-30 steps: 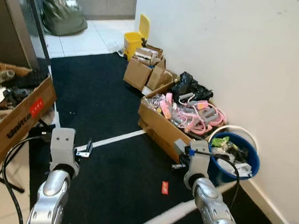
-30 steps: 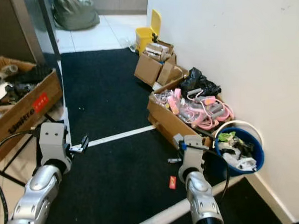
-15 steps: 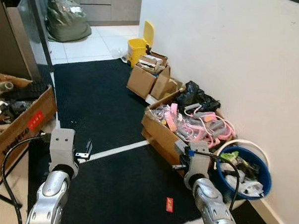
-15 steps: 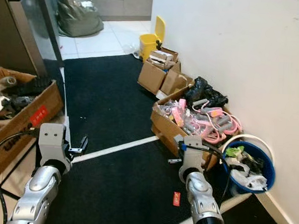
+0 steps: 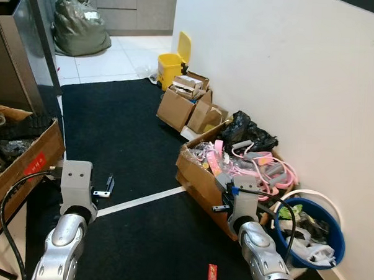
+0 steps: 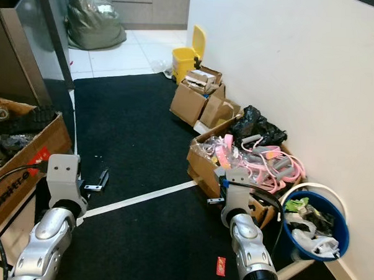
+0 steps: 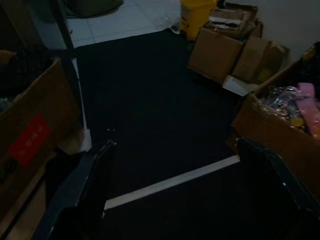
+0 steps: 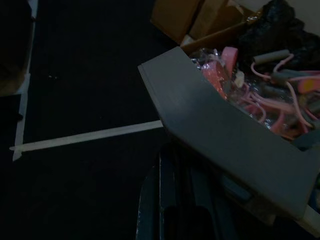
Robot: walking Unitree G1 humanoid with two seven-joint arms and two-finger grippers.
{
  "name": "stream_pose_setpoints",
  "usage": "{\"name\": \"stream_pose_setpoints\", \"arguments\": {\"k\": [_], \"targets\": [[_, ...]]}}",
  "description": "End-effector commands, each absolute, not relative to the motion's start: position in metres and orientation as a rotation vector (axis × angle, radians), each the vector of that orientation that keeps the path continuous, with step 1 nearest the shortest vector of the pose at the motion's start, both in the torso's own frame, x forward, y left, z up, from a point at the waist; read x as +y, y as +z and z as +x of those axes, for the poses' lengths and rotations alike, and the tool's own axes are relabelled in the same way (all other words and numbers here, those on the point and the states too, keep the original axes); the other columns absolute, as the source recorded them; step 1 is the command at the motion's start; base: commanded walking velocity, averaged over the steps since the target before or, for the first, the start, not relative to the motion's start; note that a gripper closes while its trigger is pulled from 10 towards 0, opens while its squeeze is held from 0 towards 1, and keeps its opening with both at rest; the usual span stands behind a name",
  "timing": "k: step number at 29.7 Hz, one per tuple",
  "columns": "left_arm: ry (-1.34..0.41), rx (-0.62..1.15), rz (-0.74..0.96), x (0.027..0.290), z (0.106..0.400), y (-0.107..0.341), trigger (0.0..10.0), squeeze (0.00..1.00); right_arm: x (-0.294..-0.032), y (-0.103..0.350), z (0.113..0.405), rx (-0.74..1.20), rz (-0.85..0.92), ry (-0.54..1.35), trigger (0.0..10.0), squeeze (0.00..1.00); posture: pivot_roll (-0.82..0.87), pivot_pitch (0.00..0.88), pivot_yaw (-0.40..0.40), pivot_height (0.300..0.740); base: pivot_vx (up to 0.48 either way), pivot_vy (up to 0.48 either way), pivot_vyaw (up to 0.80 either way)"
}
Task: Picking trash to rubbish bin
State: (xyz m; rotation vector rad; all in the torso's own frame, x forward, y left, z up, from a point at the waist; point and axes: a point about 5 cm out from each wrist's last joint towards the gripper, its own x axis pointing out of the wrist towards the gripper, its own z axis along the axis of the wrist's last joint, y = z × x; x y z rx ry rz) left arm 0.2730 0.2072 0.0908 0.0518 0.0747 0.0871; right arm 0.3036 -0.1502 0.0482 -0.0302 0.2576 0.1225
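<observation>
A red wrapper (image 5: 212,272) is seen on the black carpet (image 5: 132,125), near the blue rubbish bin (image 5: 310,229). The left end effector (image 7: 175,187) is spread wide, empty. The right end effector's (image 5: 220,208) opening cannot be told.

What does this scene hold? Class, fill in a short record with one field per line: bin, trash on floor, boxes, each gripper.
bin: blue bucket by the wall, already holding trash
trash on floor: small red wrapper on the black mat
boxes: open cardboard box of pink cords beside the bucket
left gripper: fingers apart, holding nothing, above the mat
right gripper: raised near the box, finger state unclear
</observation>
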Motion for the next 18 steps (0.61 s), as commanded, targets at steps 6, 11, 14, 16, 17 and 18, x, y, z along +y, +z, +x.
{"name": "stream_pose_setpoints", "arguments": {"k": [6,11,14,16,17,18], "targets": [[0.061,0.085,0.081,0.205,0.270,0.091,10.0,0.00,-0.153,0.047,0.303,0.260,-0.001,0.110,10.0,0.00,0.03,0.094,-0.058,0.740,0.359,0.000,0.00],[0.041,0.090,0.097,0.206,0.271,0.093,10.0,0.00,-0.150,0.044,0.301,0.263,0.011,0.106,10.0,0.00,0.04,0.111,-0.018,0.740,0.354,0.000,0.00],[-0.003,0.102,0.136,0.211,0.272,0.099,10.0,0.00,-0.140,0.042,0.299,0.262,0.024,0.110,10.0,0.00,0.06,0.140,0.038,0.740,0.351,0.000,0.00],[-0.008,0.103,0.141,0.213,0.272,0.099,10.0,0.00,-0.139,0.042,0.299,0.260,0.027,0.110,10.0,0.00,0.06,0.142,0.041,0.740,0.352,0.000,0.00],[-0.009,0.105,0.144,0.215,0.272,0.100,10.0,0.00,-0.137,0.041,0.298,0.260,0.030,0.110,10.0,0.00,0.07,0.148,0.049,0.740,0.349,0.000,0.00],[-0.009,0.105,0.144,0.216,0.272,0.101,10.0,0.00,-0.137,0.041,0.298,0.259,0.032,0.109,10.0,0.00,0.07,0.148,0.049,0.740,0.349,0.000,0.00]]}}
